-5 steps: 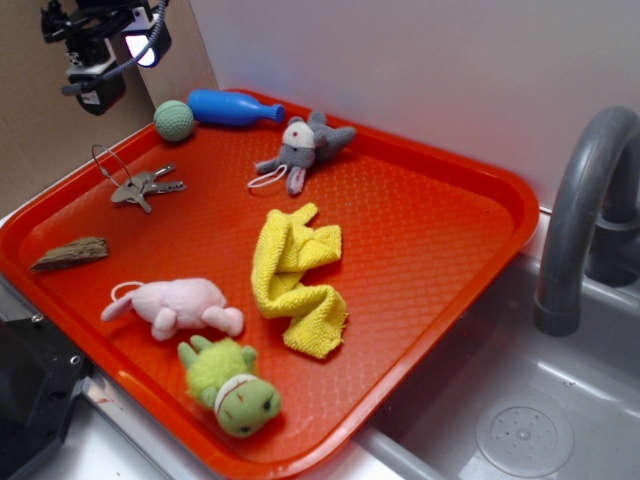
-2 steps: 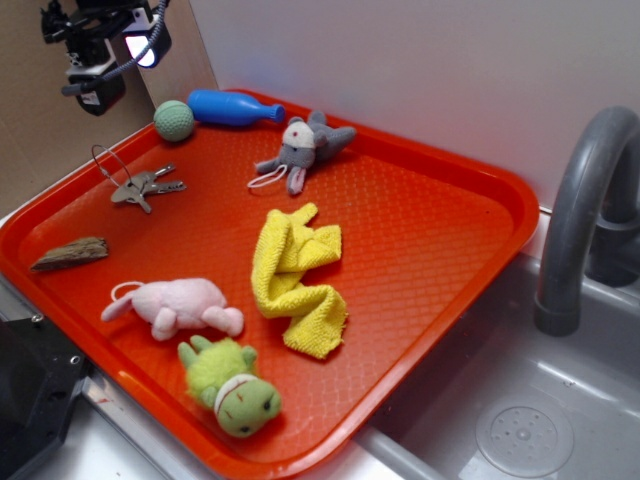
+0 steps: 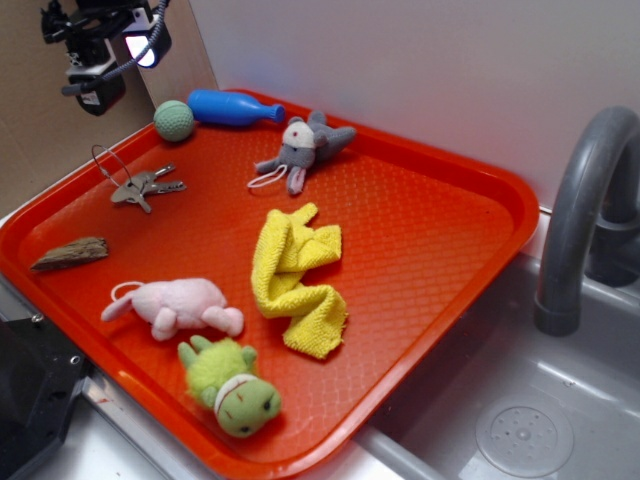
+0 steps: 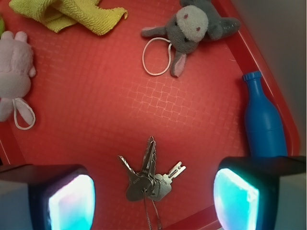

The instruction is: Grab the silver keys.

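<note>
The silver keys [image 3: 146,186] lie on the orange tray [image 3: 420,220] near its far left rim, with their thin wire ring [image 3: 110,162] rising behind them. My gripper [image 3: 100,70] hangs high above the tray's left corner, well clear of the keys. In the wrist view the keys [image 4: 149,177] lie fanned out on the tray between my two fingers, far below them. One lit pad [image 4: 72,203] shows at the lower left, the other at the lower right. The gripper [image 4: 152,203] is open and holds nothing.
On the tray lie a green ball [image 3: 173,120], a blue bottle [image 3: 232,107], a grey plush mouse [image 3: 303,147], a yellow cloth [image 3: 295,278], a pink plush [image 3: 176,307], a green plush [image 3: 232,388] and a brown wood chip [image 3: 70,254]. A sink with a grey faucet [image 3: 580,220] is at the right.
</note>
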`<state>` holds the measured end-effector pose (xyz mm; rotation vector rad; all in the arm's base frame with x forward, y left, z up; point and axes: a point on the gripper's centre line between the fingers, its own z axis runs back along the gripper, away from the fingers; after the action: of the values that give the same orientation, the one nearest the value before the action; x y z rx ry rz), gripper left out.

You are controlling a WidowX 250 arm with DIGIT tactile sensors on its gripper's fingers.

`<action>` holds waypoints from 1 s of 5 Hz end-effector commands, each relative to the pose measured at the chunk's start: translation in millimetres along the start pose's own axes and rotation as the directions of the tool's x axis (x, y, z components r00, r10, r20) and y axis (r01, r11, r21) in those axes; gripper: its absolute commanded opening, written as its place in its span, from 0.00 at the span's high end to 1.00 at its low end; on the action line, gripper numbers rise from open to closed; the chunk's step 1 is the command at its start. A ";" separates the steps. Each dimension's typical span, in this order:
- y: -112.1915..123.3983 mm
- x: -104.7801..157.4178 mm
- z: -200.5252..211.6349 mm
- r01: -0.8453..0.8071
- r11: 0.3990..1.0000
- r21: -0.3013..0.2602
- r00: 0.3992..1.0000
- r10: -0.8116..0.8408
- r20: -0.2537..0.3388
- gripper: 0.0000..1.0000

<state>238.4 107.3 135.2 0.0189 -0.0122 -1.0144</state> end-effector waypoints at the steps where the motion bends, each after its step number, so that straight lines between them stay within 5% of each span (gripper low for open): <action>1: 3.6 -11.5 3.8 0.417 0.886 0.203 0.908 -0.415 -0.051 0.00; 2: 4.9 -29.4 -19.3 0.463 0.863 0.201 0.885 -0.440 -0.150 0.00; 3: 13.4 -39.5 -48.6 0.408 0.907 0.105 0.896 -0.376 -0.237 0.00; 5: 3.1 -49.9 -79.7 0.280 0.960 0.015 0.943 -0.273 -0.189 0.00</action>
<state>220.1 152.0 48.4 0.1320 0.1583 -1.3105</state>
